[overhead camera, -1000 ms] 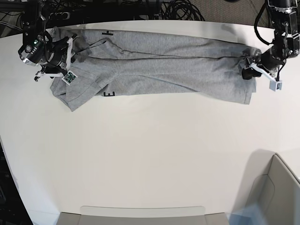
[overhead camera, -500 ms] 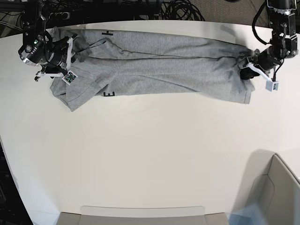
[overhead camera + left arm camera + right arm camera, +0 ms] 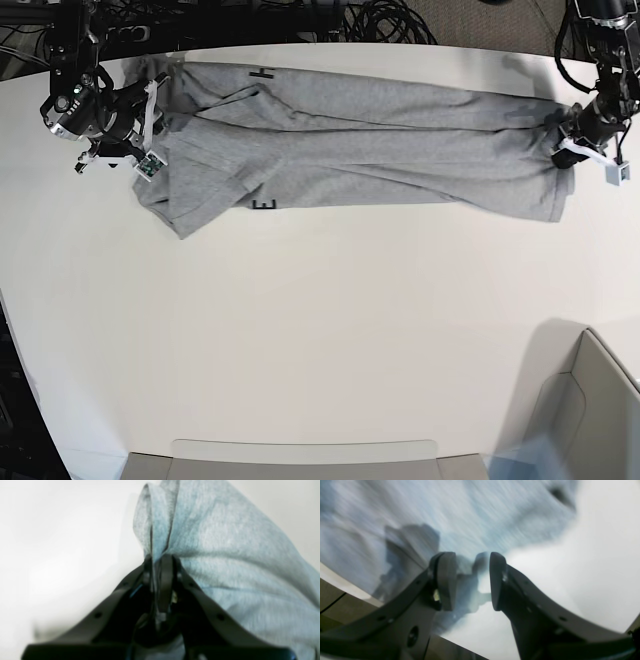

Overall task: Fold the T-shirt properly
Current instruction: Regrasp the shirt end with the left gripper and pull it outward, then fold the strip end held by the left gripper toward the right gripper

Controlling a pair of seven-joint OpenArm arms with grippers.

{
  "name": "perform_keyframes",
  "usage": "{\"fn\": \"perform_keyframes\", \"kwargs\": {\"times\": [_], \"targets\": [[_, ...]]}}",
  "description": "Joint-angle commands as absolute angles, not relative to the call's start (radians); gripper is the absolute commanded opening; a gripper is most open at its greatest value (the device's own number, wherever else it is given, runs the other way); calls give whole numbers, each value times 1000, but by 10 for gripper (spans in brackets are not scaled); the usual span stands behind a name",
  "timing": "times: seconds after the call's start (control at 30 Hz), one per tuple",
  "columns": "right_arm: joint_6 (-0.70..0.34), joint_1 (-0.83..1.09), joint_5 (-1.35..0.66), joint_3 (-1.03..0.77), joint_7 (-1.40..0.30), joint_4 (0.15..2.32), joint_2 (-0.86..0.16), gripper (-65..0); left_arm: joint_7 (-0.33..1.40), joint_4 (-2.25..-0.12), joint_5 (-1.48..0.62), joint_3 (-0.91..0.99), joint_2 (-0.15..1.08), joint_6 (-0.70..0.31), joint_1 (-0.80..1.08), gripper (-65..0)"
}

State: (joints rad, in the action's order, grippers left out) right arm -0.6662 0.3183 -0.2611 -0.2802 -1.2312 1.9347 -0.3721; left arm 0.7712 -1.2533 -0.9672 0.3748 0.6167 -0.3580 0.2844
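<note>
The light-grey T-shirt (image 3: 380, 140) lies stretched left to right along the far side of the white table (image 3: 320, 320). It is folded lengthwise, and black letters (image 3: 263, 205) show near its left end. My left gripper (image 3: 572, 140) is shut on a bunched fold at the shirt's right end. The left wrist view shows cloth (image 3: 225, 555) pinched between the closed jaws (image 3: 158, 562). My right gripper (image 3: 150, 135) is at the shirt's left end. In the right wrist view it (image 3: 472, 580) is open with nothing between the jaws, and the blurred shirt (image 3: 470, 517) lies just beyond its tips.
A grey bin (image 3: 590, 400) stands at the front right corner. A flat grey tray edge (image 3: 300, 455) runs along the front. Black cables (image 3: 380, 20) lie behind the table's far edge. Both arms sit near the table's far corners.
My left gripper has moved right and a little back, dragging the whole shirt to the right. My right gripper has stayed in place while the shirt's left end slid to the right.
</note>
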Motion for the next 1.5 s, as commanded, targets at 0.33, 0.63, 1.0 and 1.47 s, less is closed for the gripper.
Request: {"fn": "perform_keyframes", "kwargs": {"times": [0.33,0.63,1.0,1.47], "targets": [[-680,309,-266,-285,-1222,1956,-374,-426,776,-1440,-972,479,636,-349,292,-650],[-680,311,-266,-280,-1222,1956,-372,-426,860,-1771,-974,472,601,-143,374,-650],[-680,308,-266,-278,-1222,1956,-346,-426,1049,-1997,-974,429,444,-114,394,-650],[-680,308,-266,-278,-1222,1956,-346,-426,1007,-2020,-889,127,340,4,384,-650]]}}
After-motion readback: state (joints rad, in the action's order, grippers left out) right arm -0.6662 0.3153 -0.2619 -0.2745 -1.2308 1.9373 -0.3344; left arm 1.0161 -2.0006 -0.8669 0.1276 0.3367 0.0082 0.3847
